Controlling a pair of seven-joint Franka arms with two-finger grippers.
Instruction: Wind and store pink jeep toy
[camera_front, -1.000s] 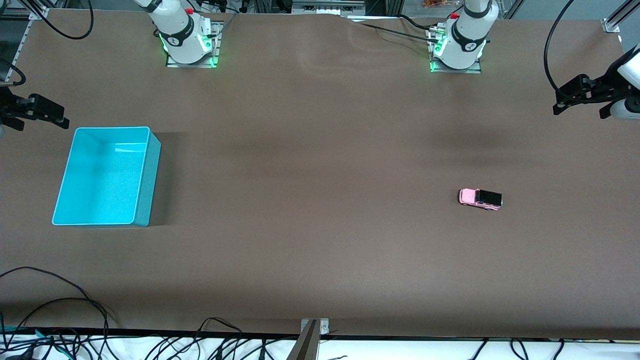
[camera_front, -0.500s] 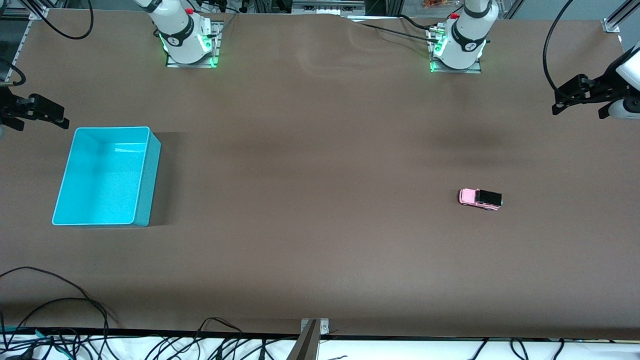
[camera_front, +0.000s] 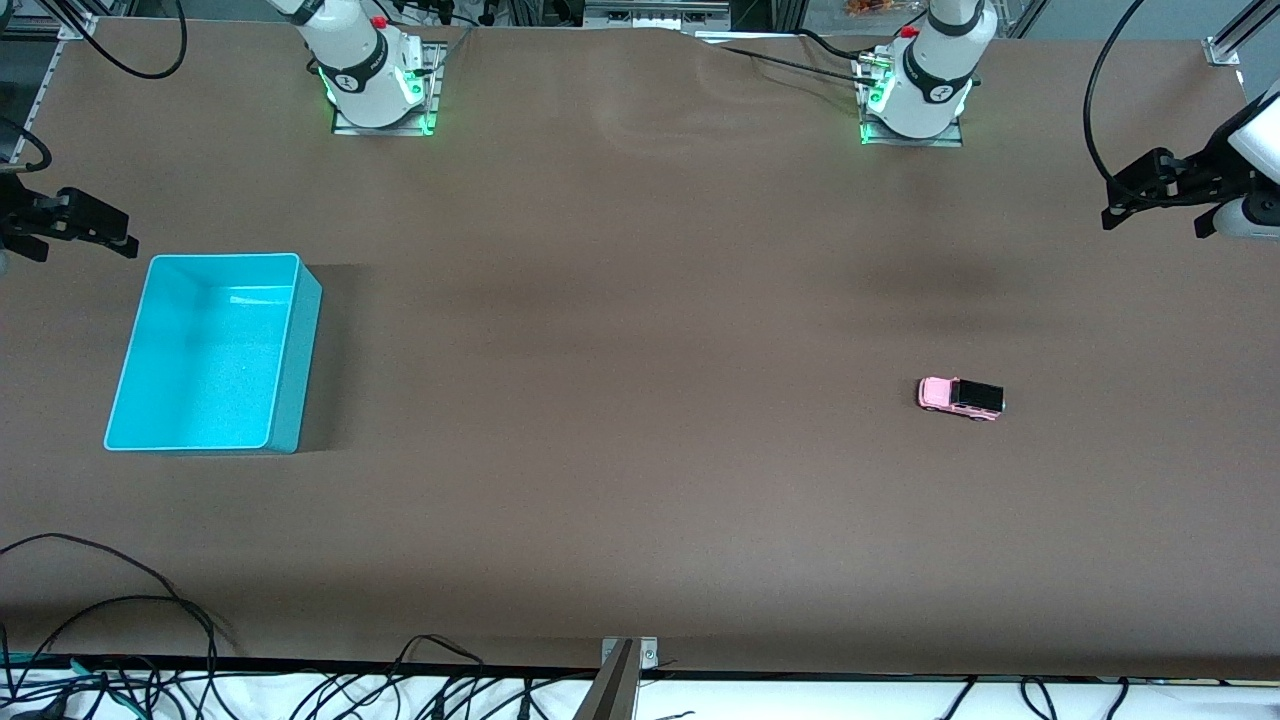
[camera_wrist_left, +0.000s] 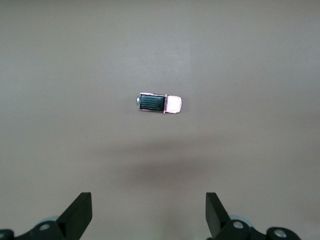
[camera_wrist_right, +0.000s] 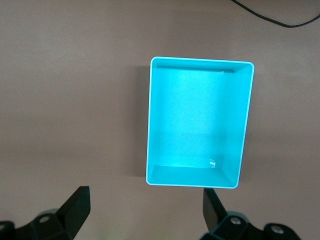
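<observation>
The pink jeep toy (camera_front: 960, 397) stands on its wheels on the brown table toward the left arm's end; it also shows in the left wrist view (camera_wrist_left: 160, 103), pink with a black roof. My left gripper (camera_front: 1115, 205) is open and empty, high in the air at the table's left-arm end, well apart from the toy (camera_wrist_left: 148, 215). The cyan bin (camera_front: 213, 350) stands empty toward the right arm's end and also shows in the right wrist view (camera_wrist_right: 198, 122). My right gripper (camera_front: 120, 235) is open and empty, up in the air just off the bin's corner (camera_wrist_right: 146, 212).
Both arm bases (camera_front: 375, 75) (camera_front: 920, 85) stand along the table's edge farthest from the front camera. Loose black cables (camera_front: 120, 620) lie at the edge nearest that camera. A metal bracket (camera_front: 625, 665) sits at the middle of that edge.
The left gripper has shifted very slightly; the toy, the bin and the right gripper have not moved.
</observation>
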